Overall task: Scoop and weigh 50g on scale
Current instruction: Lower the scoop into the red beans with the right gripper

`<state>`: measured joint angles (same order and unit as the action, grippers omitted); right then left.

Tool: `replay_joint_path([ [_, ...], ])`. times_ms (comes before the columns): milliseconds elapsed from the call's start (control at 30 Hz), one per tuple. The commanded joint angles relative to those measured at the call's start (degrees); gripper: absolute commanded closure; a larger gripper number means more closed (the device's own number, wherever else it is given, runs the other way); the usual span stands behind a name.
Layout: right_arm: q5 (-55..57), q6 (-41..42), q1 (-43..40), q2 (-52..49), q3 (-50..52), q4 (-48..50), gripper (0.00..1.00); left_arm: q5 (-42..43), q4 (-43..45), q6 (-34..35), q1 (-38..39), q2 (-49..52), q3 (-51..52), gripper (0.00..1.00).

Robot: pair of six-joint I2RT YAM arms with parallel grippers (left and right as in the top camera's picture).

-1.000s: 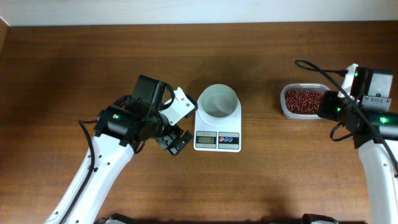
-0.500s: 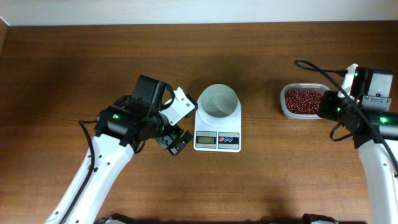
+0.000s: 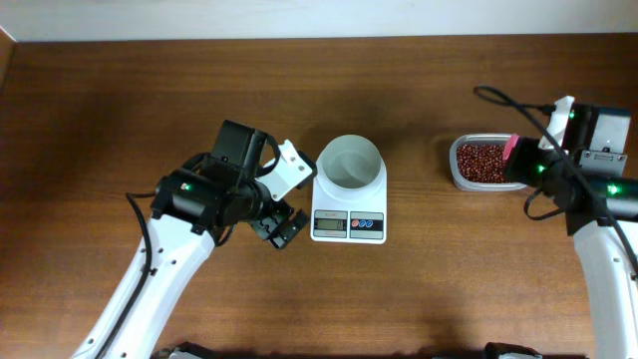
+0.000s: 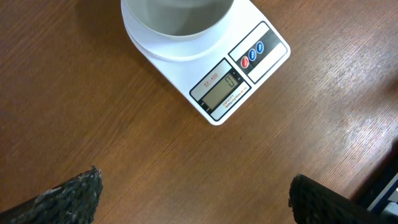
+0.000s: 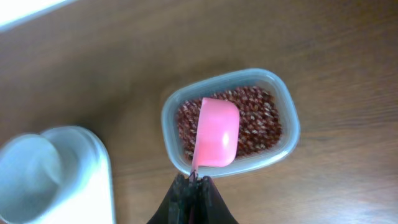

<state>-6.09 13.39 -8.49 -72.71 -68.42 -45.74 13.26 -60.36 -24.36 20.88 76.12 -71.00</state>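
Overhead: your left gripper (image 3: 291, 197) is wide open and empty, just left of the scale (image 3: 349, 221), which carries a white cup (image 3: 350, 163). The beans (image 3: 480, 160) sit in the clear tub (image 3: 452, 168), well right. Left wrist: the scale lies ahead, fingers (image 4: 62, 196) spread. Right wrist: your right gripper (image 5: 191, 185) pinches the pink scoop (image 5: 217, 132) by its handle, over the beans.

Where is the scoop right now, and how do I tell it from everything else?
Look on the right arm's side of the wooden table, past the white scale, for the clear tub of red-brown beans. The scoop sits over that tub, its thin handle pinched in the shut right gripper. It is the only bright pink thing in view.
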Motion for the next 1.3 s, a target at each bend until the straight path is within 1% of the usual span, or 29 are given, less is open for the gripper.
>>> replay_joint_path([
  [0,-1.51,12.70,-0.15,-0.15,-0.85,2.75,0.96,0.85,0.13,0.50,0.09,-1.14,0.48,0.01],
  [133,-1.42,12.76,-0.15,-0.35,-0.85,3.32,0.96,0.85,0.13,0.50,0.09,-1.14,0.48,0.01],
  [233,-1.44,9.51,-0.15,-0.94,-0.85,3.21,0.96,0.85,0.13,0.50,0.09,-1.14,0.48,0.01],
  [367,-1.42,9.07,-0.15,-1.07,-0.85,1.31,0.96,0.87,0.13,0.50,0.09,-1.14,0.48,0.01],
  [433,-1.42,4.87,-0.15,-1.16,-0.85,0.59,0.96,0.85,0.13,0.50,0.09,-1.14,0.48,0.01],
  [500,-1.36,-4.44,-0.15,-1.36,-0.85,-0.50,0.96,0.85,0.13,0.50,0.09,-1.14,0.48,0.01],
  [567,-0.76,-10.73,-0.15,-2.27,-0.85,-1.44,0.96,0.85,0.13,0.50,0.09,-1.14,0.48,0.01],
  [633,-0.79,-13.40,-0.15,-3.37,-0.79,-1.42,0.96,0.87,0.13,0.50,0.09,-1.14,0.48,0.01],
  [700,-0.76,-18.18,-0.15,-5.90,-0.61,-1.42,0.96,0.85,0.13,0.50,0.09,-1.14,0.48,0.01],
  [900,-0.76,-18.62,-0.15,-13.68,-0.61,0.02,0.96,0.85,0.13,0.50,0.09,-1.14,0.48,0.01],
  [1033,-0.61,-19.17,-0.17,-14.23,-0.79,2.97,0.96,0.85,0.13,0.50,0.09,-1.14,0.48,0.01],
  [1100,2.95,-19.26,-0.15,-14.23,-0.81,3.89,0.96,0.85,0.13,0.50,0.09,-1.14,0.48,0.01],
  [1167,9.01,-21.79,-0.17,-14.53,-0.81,4.07,0.96,0.87,0.13,0.50,0.09,-1.14,0.48,0.01],
  [1267,9.79,-24.11,-0.26,-15.63,-0.74,3.96,0.96,0.85,0.13,0.50,0.09,-1.14,0.48,0.01],
])
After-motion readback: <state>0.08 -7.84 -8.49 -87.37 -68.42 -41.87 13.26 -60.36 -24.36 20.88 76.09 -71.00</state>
